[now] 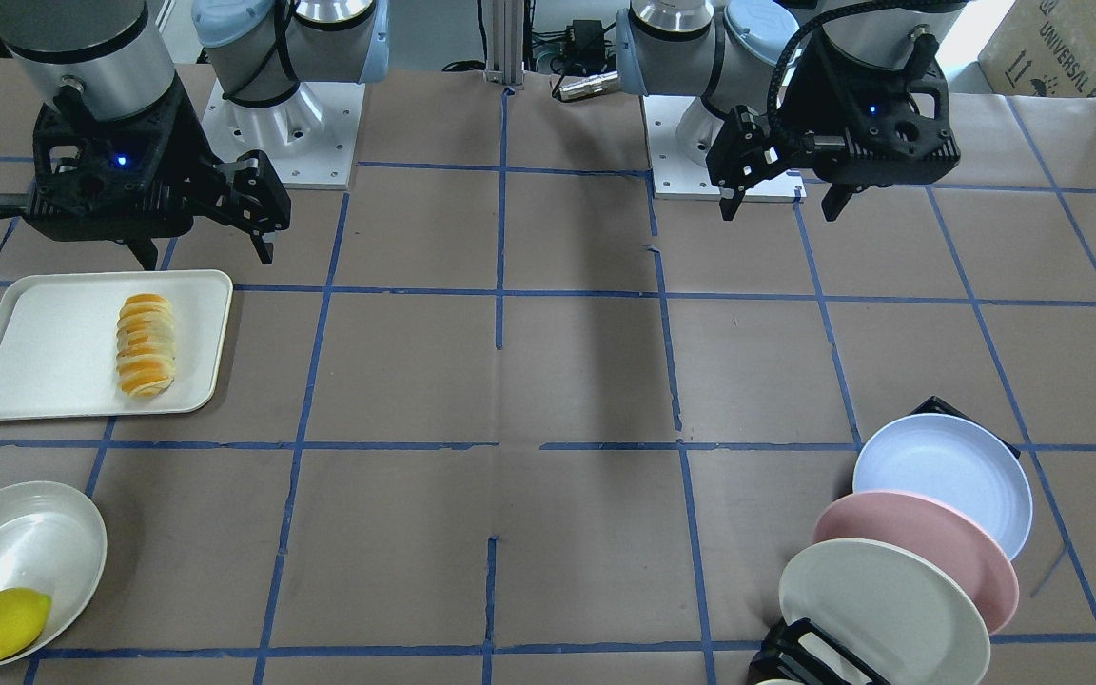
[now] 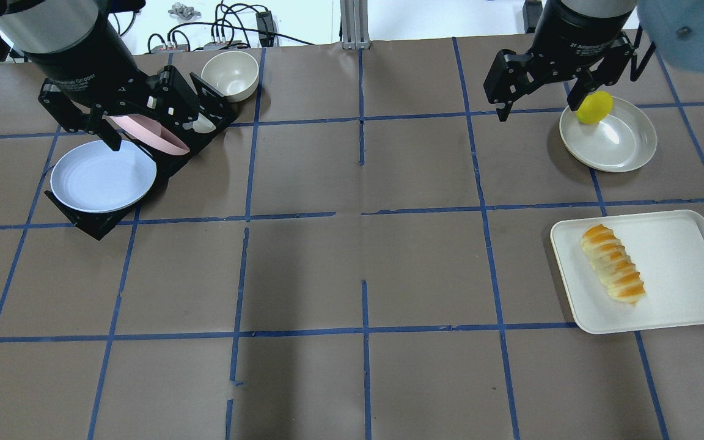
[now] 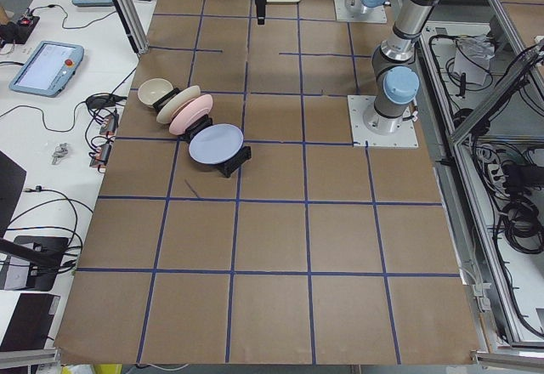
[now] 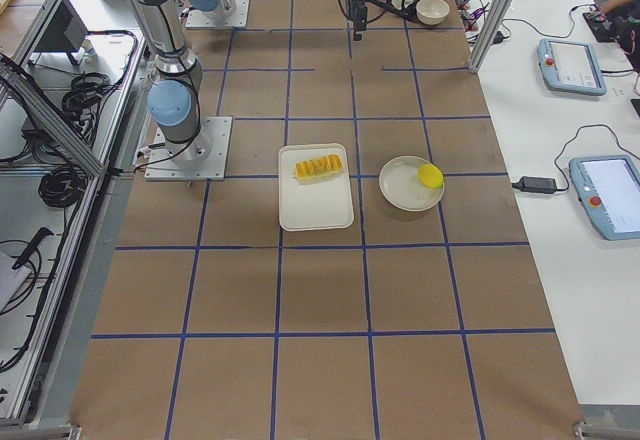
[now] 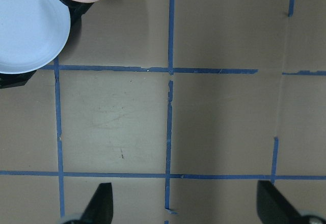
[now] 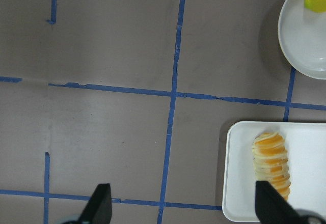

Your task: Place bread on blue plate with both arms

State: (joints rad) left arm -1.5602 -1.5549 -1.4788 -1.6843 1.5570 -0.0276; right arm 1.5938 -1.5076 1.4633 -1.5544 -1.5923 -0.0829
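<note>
Both grippers spread wide, holding nothing.
The left gripper (image 1: 781, 205) and right gripper (image 1: 204, 255) hang above the table (image 1: 586, 381), touching nothing. One bread (image 1: 146, 344) lies on one white tray (image 1: 44, 362) beside the right fingers (image 6: 102, 203). One blue plate (image 1: 948, 480) stands racked near the left fingers (image 5: 102, 206), ahead of one pink plate (image 1: 929, 547) and one cream plate (image 1: 881, 599). Broad bare table lies between.
</note>
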